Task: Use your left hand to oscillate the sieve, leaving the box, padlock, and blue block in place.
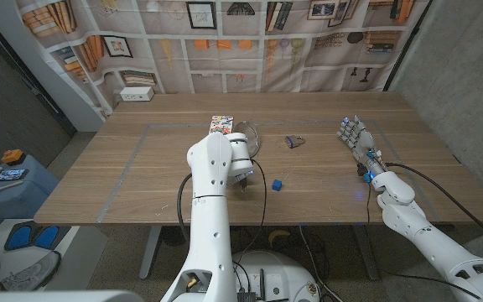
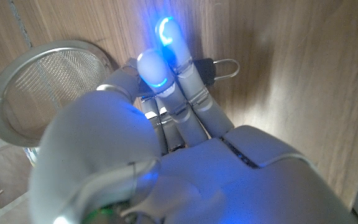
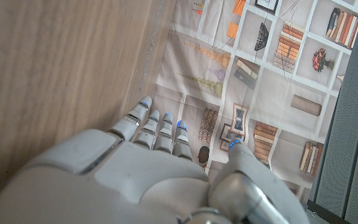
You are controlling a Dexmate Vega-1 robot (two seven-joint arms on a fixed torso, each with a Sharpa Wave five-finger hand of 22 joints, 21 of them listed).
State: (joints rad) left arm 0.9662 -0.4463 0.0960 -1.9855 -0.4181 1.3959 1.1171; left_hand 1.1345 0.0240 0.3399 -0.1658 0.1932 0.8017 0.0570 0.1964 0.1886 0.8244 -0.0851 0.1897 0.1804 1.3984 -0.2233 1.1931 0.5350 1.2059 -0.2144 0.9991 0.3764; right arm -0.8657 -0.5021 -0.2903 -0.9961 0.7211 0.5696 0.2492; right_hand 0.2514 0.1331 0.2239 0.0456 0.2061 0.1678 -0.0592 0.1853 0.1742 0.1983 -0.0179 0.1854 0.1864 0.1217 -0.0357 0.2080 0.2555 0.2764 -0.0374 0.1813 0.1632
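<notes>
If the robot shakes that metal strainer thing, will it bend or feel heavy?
Probably not heavy: the sieve is mostly thin wire mesh you can see through. Its metal rim looks stiff, so it should keep its shape, though the mesh might dent if squashed. Its bowl is round, so it may rock or tip when let go. The left hand has its fingers over the handle.

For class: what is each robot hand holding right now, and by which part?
Left hand is over the round metal mesh sieve's handle, not yet gripping it. Right hand holds nothing.
</notes>
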